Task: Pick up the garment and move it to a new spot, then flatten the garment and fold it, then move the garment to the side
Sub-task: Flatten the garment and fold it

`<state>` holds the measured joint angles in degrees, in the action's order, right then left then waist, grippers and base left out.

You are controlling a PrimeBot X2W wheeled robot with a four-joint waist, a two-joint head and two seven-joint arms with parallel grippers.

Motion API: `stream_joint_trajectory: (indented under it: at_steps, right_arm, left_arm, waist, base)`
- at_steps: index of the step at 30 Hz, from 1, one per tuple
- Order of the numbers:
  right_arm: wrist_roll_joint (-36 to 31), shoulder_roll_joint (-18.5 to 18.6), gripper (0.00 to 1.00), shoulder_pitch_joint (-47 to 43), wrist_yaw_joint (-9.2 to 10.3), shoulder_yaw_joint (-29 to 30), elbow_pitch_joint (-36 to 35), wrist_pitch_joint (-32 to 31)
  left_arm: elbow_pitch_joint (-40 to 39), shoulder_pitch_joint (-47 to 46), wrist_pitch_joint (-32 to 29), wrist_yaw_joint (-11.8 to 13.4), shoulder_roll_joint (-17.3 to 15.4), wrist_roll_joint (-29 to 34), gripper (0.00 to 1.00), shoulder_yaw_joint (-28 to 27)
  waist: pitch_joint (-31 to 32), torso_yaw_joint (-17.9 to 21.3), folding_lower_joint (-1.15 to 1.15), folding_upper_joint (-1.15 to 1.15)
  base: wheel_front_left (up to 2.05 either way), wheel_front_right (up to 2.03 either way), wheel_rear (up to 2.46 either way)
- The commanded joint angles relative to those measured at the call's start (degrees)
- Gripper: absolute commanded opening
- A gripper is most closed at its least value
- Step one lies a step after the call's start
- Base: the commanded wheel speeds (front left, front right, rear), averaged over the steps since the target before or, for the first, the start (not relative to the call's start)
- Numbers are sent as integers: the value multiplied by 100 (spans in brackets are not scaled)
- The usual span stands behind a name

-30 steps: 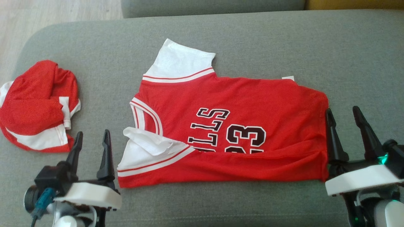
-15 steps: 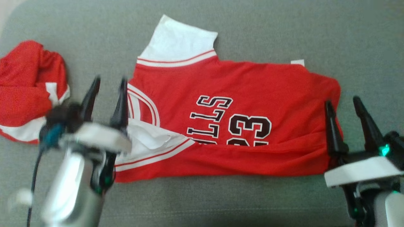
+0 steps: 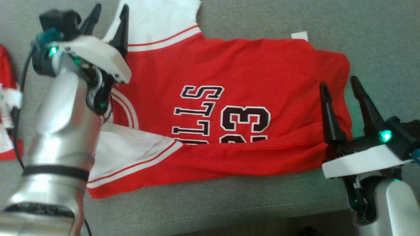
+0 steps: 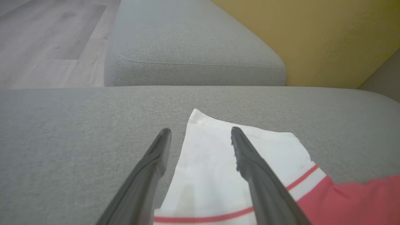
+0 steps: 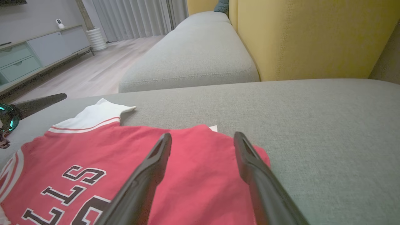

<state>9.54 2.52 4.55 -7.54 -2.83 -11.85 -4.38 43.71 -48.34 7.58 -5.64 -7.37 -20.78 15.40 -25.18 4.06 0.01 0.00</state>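
On the grey cushion [image 3: 229, 203] the red shirt [image 3: 229, 65] lay part-folded. The left gripper [image 3: 111, 8] gaped empty over its eleven o'clock sleeve [image 3: 157, 19], the right gripper [image 3: 338, 82] likewise at three o'clock. Mid-fold, I judged; next, both edges needed pinching.

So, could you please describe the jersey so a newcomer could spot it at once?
On the grey sofa lies the red jersey, part-folded with white sleeves. Unlike the other red garment at the left edge, it shows a black 23.
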Motion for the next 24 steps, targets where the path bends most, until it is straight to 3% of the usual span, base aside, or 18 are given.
stream_joint_trajectory:
  at_steps: [1, 8, 15, 16, 17, 24]
  right_arm:
    - [24, 37, 100, 144, 5, -192, -135, 85]
    - [127, 37, 100, 235, 5, -361, -25, 183]
    - [226, 36, 100, 198, 5, -340, 25, 264]
    - [232, 36, 100, 188, 5, -325, 33, 270]
    - [241, 36, 100, 182, 5, -311, 43, 272]
    - [289, 36, 100, 275, 5, -193, 158, 236]
  left_arm:
    - [181, -455, 12, -45, -215, -9, 100, -91]
    - [1510, -1349, -48, -121, -410, 59, 100, 79]
    - [2540, -1789, -497, -51, -546, 202, 100, 274]
    - [2601, -1820, -531, -61, -538, 210, 46, 304]
    - [2636, -1848, -521, -72, -538, 235, 0, 348]
    - [2733, -1928, -204, -127, -534, 308, 0, 538]
  waist:
    - [-180, 198, -1, 0]
    - [-359, 527, -1, 0]
    - [-416, 723, -1, 0]
    - [-415, 726, -1, 0]
    - [-416, 728, -1, 0]
    - [-409, 680, -1, 0]
  base:
    - [0, 0, 0]
    - [0, 0, 0]
    - [0, 0, 0]
    - [0, 0, 0]
    - [0, 0, 0]
    - [0, 0, 0]
